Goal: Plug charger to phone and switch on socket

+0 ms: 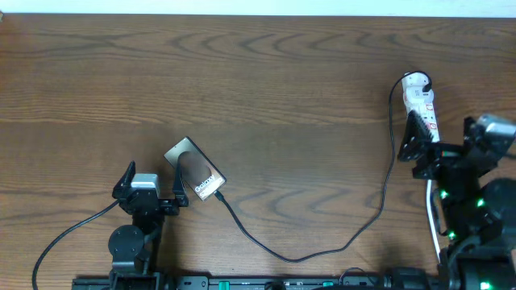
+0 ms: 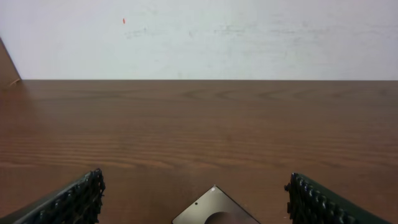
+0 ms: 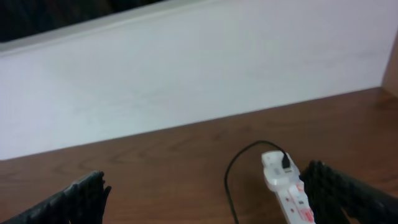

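Ribbed black fingers (image 2: 71, 202) of the left gripper (image 2: 194, 182) are seen spread wide and empty, with the flat dark phone (image 2: 214, 211) between them on the wood-grain table (image 2: 199, 124). From the phone, the thin black charger (image 1: 290, 258) is traced rightward to the white oblong socket (image 3: 286, 186), beside the right gripper (image 3: 205, 183), likewise spread wide and empty.
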Robot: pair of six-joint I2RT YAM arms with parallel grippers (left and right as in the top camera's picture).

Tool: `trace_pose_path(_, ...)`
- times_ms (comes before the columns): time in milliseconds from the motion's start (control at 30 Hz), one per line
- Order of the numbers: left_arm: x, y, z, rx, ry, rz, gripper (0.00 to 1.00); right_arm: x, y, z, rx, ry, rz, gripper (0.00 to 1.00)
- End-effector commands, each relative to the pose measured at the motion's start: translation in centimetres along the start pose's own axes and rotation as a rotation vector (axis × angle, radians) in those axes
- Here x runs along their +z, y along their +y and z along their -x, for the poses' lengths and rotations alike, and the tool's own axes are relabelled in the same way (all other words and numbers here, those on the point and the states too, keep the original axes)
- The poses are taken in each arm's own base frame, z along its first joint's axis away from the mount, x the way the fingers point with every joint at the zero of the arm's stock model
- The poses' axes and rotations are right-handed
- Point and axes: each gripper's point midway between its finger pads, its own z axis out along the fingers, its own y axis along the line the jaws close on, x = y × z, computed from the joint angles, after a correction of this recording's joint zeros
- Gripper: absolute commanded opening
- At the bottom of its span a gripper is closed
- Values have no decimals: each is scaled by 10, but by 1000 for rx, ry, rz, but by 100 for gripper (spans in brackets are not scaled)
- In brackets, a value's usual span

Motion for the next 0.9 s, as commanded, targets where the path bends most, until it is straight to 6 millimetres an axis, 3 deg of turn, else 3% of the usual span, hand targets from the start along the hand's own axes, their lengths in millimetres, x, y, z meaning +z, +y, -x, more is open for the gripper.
trace_pose_path(0,0,-7,-14,12,42,-38,92,-2,1,-13,5,-19,13,99)
trace_pose_path(867,0,-7,-14,12,42,-38,92,-9,-16,-99,-1,-235,64,99)
